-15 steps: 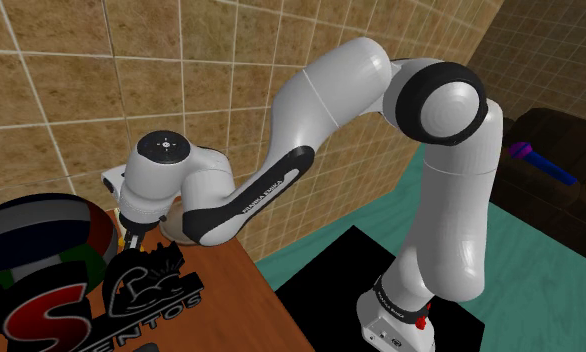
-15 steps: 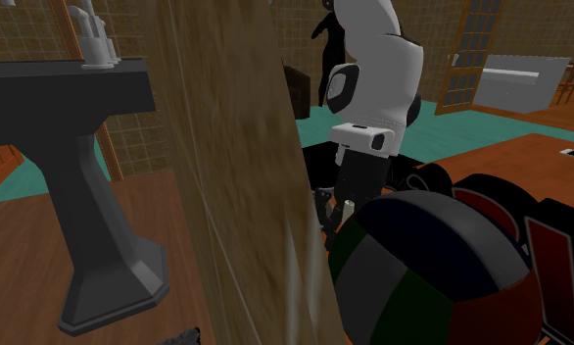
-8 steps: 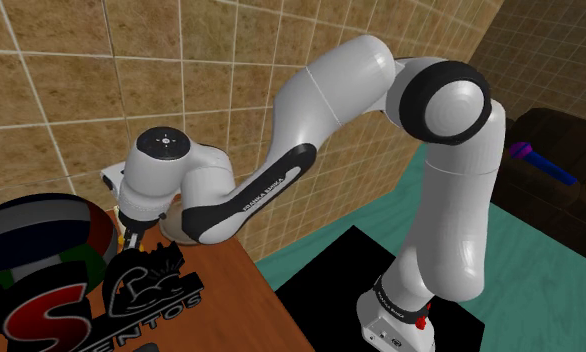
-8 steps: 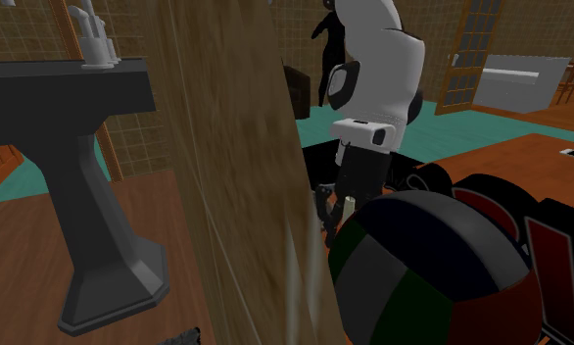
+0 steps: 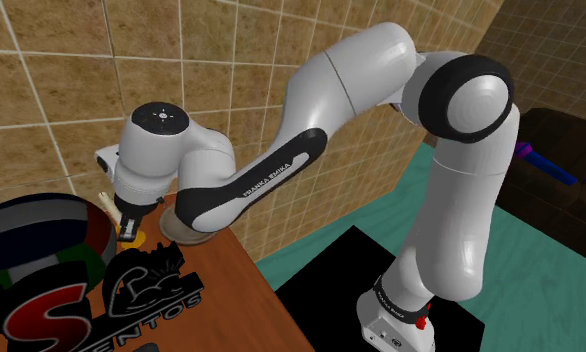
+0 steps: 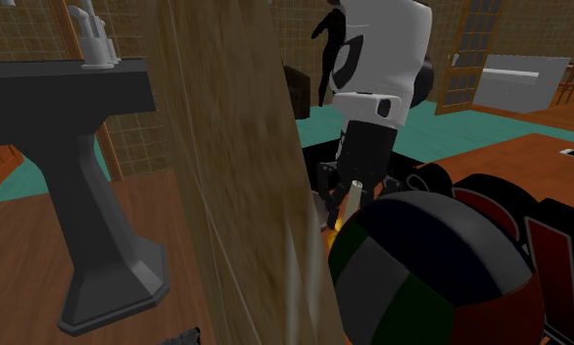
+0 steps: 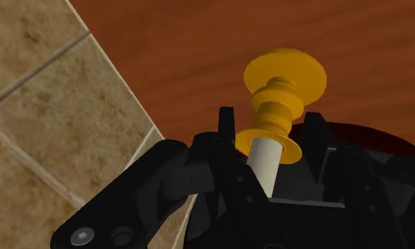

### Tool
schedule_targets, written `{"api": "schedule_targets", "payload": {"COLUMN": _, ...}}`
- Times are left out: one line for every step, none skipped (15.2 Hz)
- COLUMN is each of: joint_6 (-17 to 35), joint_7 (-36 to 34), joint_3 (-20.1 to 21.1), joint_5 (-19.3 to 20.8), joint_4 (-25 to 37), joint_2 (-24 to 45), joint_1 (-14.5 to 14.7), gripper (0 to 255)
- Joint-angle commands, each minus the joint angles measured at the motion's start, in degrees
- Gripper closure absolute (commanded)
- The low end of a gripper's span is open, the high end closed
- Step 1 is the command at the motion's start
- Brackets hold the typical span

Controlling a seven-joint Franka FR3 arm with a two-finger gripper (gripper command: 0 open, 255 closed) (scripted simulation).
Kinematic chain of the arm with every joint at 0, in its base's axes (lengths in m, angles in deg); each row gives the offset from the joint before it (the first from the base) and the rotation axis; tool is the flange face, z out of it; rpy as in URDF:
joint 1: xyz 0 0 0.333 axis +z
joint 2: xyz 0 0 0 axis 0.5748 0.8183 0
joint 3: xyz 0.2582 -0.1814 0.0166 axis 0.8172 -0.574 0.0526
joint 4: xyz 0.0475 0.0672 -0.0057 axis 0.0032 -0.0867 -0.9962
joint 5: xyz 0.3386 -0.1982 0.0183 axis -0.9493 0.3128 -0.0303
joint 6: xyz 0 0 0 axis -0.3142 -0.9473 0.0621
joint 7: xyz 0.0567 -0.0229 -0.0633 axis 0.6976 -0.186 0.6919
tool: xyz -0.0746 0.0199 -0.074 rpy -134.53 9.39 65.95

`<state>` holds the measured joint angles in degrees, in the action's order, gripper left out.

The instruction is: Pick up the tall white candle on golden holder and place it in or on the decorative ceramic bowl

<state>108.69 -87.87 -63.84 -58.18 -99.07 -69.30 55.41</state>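
A white candle (image 7: 265, 161) on a golden holder (image 7: 285, 76) hangs above the brown wooden tabletop (image 7: 199, 42), and my gripper (image 7: 270, 134) is shut on the candle's stem. In the shoulder view the candle (image 5: 110, 203) tilts, with its holder (image 5: 131, 236) lowest, right beside the rim of the dark bowl (image 5: 36, 225) with red, green and grey panels. In the second exterior view the candle (image 6: 355, 190) hangs under the gripper (image 6: 358, 182), just behind the bowl (image 6: 422, 265). The bowl's dark red rim (image 7: 383, 141) shows beside one finger.
A tan tiled wall (image 5: 61, 90) stands close behind the gripper. A black sculpture with lettering (image 5: 146, 290) sits on the table next to the bowl. A wooden post (image 6: 236, 167) and a dark pedestal (image 6: 89, 196) fill the second exterior view's left.
The hand has risen and swung towards the bowl with the candle in its grip. The candle's holder is off the tabletop and now tilts.
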Motion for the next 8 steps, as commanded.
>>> {"api": "schedule_targets", "payload": {"joint_6": -1.0, "joint_7": 1.2, "joint_3": 0.6, "joint_5": -1.3, "joint_4": 0.2, "joint_2": -1.0, "joint_1": -0.5, "gripper": 255}}
{"api": "schedule_targets", "payload": {"joint_6": -1.5, "joint_7": 1.7, "joint_3": 0.9, "joint_5": -1.9, "joint_4": 0.4, "joint_2": -1.5, "joint_1": -0.7, "gripper": 255}}
{"api": "schedule_targets", "payload": {"joint_6": -2.1, "joint_7": 2.2, "joint_3": 1.2, "joint_5": -2.5, "joint_4": 0.5, "joint_2": -1.9, "joint_1": -0.9, "gripper": 255}}
{"api": "schedule_targets", "payload": {"joint_6": -2.6, "joint_7": 2.8, "joint_3": 1.5, "joint_5": -3.1, "joint_4": 0.7, "joint_2": -2.4, "joint_1": -1.1, "gripper": 255}}
{"api": "schedule_targets", "payload": {"joint_6": -3.2, "joint_7": 3.3, "joint_3": 1.7, "joint_5": -3.7, "joint_4": 0.9, "joint_2": -2.8, "joint_1": -1.2, "gripper": 255}}
{"api": "schedule_targets", "payload": {"joint_6": -3.7, "joint_7": 3.8, "joint_3": 1.9, "joint_5": -4.3, "joint_4": 1.1, "joint_2": -3.3, "joint_1": -1.4, "gripper": 255}}
{"api": "schedule_targets", "payload": {"joint_6": -4.3, "joint_7": 4.2, "joint_3": 2.2, "joint_5": -4.9, "joint_4": 1.3, "joint_2": -3.7, "joint_1": -1.6, "gripper": 255}}
{"api": "schedule_targets", "payload": {"joint_6": -4.9, "joint_7": 4.7, "joint_3": 2.4, "joint_5": -5.4, "joint_4": 1.5, "joint_2": -4.1, "joint_1": -1.7, "gripper": 255}}
